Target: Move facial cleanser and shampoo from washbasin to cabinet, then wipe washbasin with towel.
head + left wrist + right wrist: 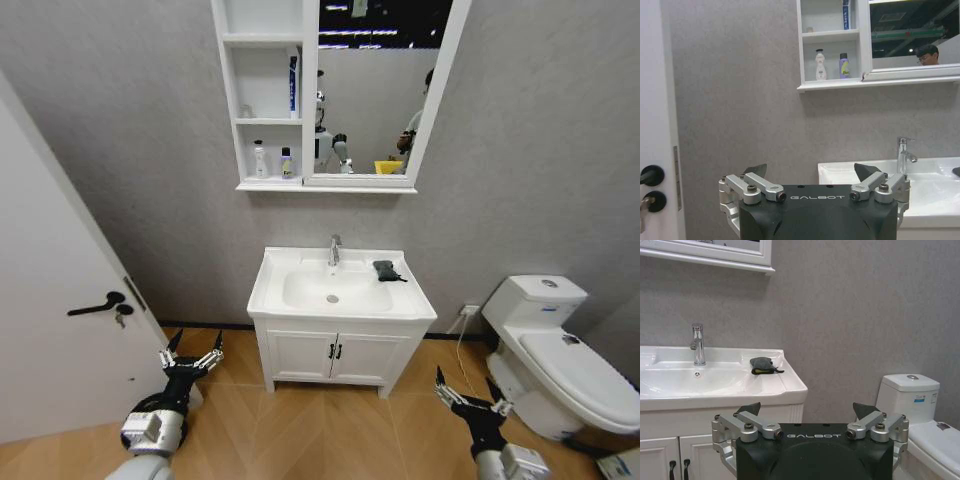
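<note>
Grey towel [386, 270] on washbasin [275, 290], well beyond both open jaws

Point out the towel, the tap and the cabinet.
towel [764, 365], right wrist view: middle of the folded cloth.
tap [335, 249], head view: its upright chrome body.
cabinet [831, 35], left wrist view: front edge of a shelf.

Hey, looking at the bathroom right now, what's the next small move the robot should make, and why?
Probably reach the right gripper toward the towel. Two bottles already stand in the cabinet, the washbasin holds no bottles, and the towel lies beside the tap. Both grippers, the left gripper too, hang open and low.
</note>
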You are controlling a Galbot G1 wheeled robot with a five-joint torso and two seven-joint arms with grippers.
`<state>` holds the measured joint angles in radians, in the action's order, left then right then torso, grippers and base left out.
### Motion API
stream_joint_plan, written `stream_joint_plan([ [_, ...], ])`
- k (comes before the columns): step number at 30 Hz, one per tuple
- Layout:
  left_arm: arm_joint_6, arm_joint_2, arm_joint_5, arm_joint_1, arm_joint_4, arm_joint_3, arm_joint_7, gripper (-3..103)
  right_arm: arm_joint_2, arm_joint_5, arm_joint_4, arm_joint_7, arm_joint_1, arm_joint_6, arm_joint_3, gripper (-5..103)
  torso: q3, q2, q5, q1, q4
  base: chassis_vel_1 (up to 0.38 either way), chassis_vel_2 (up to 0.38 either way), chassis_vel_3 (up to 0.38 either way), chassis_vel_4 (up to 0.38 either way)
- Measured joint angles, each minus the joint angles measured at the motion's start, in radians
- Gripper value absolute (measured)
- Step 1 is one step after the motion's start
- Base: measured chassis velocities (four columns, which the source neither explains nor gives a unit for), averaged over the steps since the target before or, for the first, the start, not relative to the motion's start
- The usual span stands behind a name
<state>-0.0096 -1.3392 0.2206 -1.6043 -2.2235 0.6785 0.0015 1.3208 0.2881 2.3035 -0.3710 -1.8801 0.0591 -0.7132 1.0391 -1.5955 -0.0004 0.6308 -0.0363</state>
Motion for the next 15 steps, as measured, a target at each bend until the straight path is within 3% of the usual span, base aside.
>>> stream_joint_plan([
  [4, 0.000, 0.000, 0.000, 0.000, 0.000, 0.000, 0.000, 99, 0.000, 0.000, 0.000, 0.000, 0.000, 0.000, 0.000, 100, 0.000, 0.000, 0.0014, 0.001, -0.0004, 0.347, -0.355, -0.359, 0.360],
  [5, 0.000, 0.000, 0.000, 0.000, 0.000, 0.000, 0.000, 99, 0.000, 0.000, 0.000, 0.000, 0.000, 0.000, 0.000, 100, 0.000, 0.000, -0.0006, 0.000, 0.0001, 0.328, -0.367, -0.319, 0.314],
  [7, 0.000, 0.000, 0.000, 0.000, 0.000, 0.000, 0.000, 99, 0.000, 0.000, 0.000, 0.000, 0.000, 0.000, 0.000, 100, 0.000, 0.000, -0.0006, 0.000, -0.0001, 0.340, -0.367, -0.360, 0.346],
  [9, 0.000, 0.000, 0.000, 0.000, 0.000, 0.000, 0.000, 99, 0.000, 0.000, 0.000, 0.000, 0.000, 0.000, 0.000, 100, 0.000, 0.000, 0.0016, 0.000, -0.0003, 0.367, -0.351, -0.362, 0.349],
  [10, 0.000, 0.000, 0.000, 0.000, 0.000, 0.000, 0.000, 99, 0.000, 0.000, 0.000, 0.000, 0.000, 0.000, 0.000, 100, 0.000, 0.000, -0.0010, 0.000, 0.0002, 0.328, -0.355, -0.329, 0.348],
  [11, 0.000, 0.000, 0.000, 0.000, 0.000, 0.000, 0.000, 99, 0.000, 0.000, 0.000, 0.000, 0.000, 0.000, 0.000, 100, 0.000, 0.000, -0.0010, 0.000, 0.0002, 0.328, -0.355, -0.329, 0.348],
  [15, 0.000, 0.000, 0.000, 0.000, 0.000, 0.000, 0.000, 99, 0.000, 0.000, 0.000, 0.000, 0.000, 0.000, 0.000, 100, 0.000, 0.000, 0.0018, 0.001, -0.0005, 0.373, -0.336, -0.345, 0.362],
])
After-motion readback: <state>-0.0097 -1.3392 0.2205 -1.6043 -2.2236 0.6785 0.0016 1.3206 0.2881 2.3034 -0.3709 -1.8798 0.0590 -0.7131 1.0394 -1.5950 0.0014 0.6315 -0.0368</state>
